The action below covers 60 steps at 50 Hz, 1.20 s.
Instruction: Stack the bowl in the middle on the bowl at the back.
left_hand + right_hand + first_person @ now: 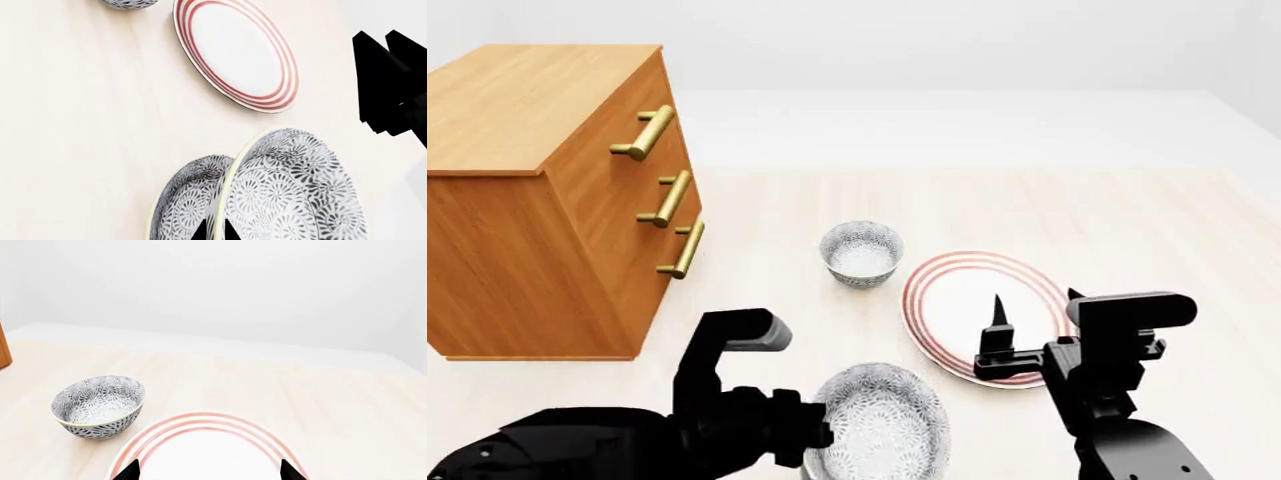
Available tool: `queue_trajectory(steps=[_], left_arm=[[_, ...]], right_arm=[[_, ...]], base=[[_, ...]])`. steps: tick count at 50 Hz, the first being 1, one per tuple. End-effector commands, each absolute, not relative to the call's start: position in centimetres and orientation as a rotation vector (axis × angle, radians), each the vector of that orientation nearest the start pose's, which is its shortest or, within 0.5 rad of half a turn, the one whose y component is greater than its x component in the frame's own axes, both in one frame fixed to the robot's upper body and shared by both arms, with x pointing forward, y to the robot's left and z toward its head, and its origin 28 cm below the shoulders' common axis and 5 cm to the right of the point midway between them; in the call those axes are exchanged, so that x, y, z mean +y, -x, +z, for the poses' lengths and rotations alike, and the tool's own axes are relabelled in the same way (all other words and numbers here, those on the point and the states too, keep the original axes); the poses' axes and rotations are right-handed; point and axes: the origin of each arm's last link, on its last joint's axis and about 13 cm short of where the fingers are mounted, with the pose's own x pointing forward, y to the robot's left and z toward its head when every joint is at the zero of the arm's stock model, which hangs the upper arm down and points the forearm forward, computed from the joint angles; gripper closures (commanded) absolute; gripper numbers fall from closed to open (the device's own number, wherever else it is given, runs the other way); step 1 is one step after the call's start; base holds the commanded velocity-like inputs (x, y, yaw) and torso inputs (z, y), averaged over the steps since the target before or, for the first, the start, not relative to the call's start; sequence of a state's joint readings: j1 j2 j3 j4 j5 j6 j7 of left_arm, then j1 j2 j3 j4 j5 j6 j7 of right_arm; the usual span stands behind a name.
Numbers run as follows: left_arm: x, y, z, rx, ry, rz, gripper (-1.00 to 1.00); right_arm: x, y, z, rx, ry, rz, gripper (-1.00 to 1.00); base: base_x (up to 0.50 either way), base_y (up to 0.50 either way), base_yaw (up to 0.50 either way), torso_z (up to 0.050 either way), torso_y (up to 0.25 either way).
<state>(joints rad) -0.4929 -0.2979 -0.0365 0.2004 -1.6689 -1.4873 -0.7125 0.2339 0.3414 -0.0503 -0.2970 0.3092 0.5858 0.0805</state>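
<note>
Left hand [814,440] is clamped on the rim of the small round deep bowl, white with dense grey speckled pattern [881,420], at the near edge of the head view; the left wrist view shows two such bowls overlapping, the held one [293,190] in front and a look-alike bowl [190,200] just behind it, so the held one looks lifted or tilted next to the near bowl. The target is that near bowl; another speckled bowl sits alone, far on the pale tabletop [1121,220], left of the flat red-ringed white plate [941,300]. Right hand [1034,305] hovers over the plate, fingers apart, holding nothing. A wooden drawer cabinet [547,200] stands far left. Judged step: the bowl is grasped and the carry is nearly done. Next move needs centring it above the near bowl's rim, lowering level, then releasing.
</note>
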Motion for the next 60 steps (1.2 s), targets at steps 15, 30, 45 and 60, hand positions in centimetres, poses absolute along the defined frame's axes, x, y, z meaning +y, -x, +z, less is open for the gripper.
queue_trajectory(steps=[15,30,45,60], left_arm=[[20.6,-20.5,14.1,0.842,0.361,-0.605,1.00],[20.5,-20.9,13.6,0.875,0.387,-0.586,1.00],[20.3,-21.9,13.0,0.893,0.414,-0.578,1.00],[20.1,-23.4,11.7,0.931,0.450,-0.555,1.00]], right_arm=[[-15.4,-24.6,9.3,0.091,0.070,0.024,-1.00],[-15.4,-24.6,9.1,0.095,0.067,0.025,-1.00],[-15.5,-24.6,8.9,0.101,0.064,0.024,-1.00],[-15.5,-24.7,8.6,0.106,0.059,0.023,-1.00]], base=[[0.00,0.00,0.00,0.000,0.001],[0.00,0.00,0.00,0.000,0.000],[0.00,0.00,0.00,0.000,0.001],[0.00,0.00,0.00,0.000,0.000]])
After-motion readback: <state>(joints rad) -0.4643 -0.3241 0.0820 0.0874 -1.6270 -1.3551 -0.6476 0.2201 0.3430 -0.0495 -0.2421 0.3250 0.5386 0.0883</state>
